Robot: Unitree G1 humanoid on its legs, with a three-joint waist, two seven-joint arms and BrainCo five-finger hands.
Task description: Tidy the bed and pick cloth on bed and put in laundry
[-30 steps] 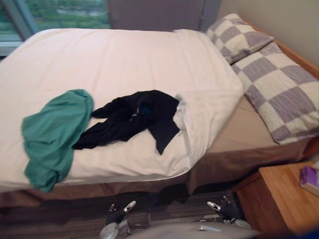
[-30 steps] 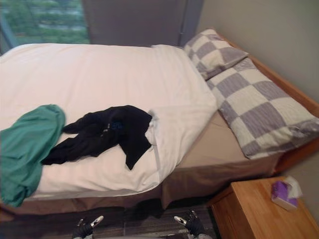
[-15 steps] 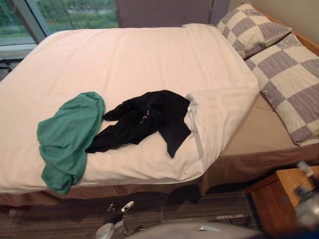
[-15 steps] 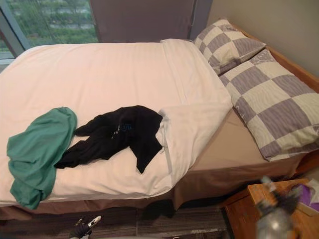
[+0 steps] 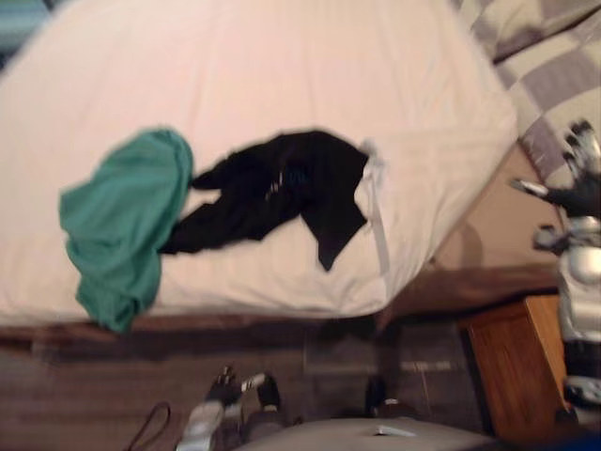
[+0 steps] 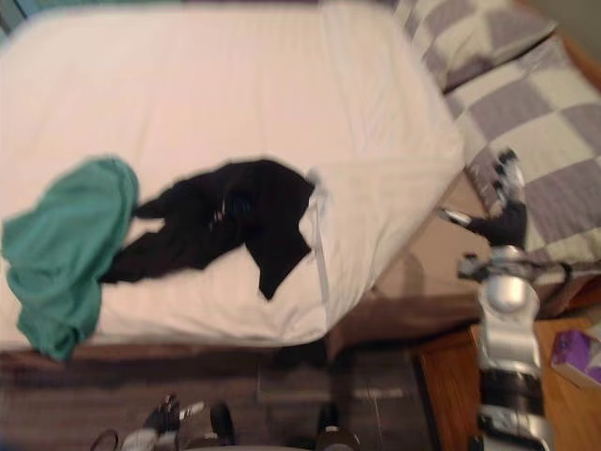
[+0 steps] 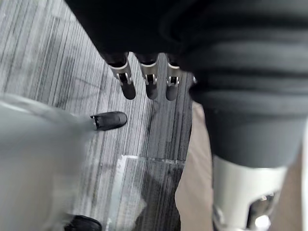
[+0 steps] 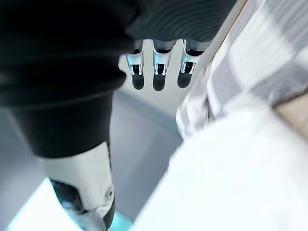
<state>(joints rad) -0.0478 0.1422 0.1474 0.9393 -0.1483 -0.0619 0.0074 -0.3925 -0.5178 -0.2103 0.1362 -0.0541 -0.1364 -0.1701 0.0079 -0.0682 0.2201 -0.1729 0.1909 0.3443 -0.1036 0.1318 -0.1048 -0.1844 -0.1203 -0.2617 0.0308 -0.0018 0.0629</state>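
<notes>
Noting green cloth [image 5: 117,221] lying on the bed [image 5: 282,56] at its near edge, partly hanging over. Noting black cloth [image 5: 272,193] lying just beside it — touching the folded-back duvet corner [image 5: 423,188]. Recording right robot hand [image 6: 502,225] hovering above the tan sheet [image 6: 423,272] beside the checked pillows [image 6: 554,122], fingers spread, holding nothing. Recording left robot hand [image 7: 152,86] hanging low over the striped floor [image 7: 57,62] — fingers straight, empty. Finding both cloths well apart from either robot hand.
</notes>
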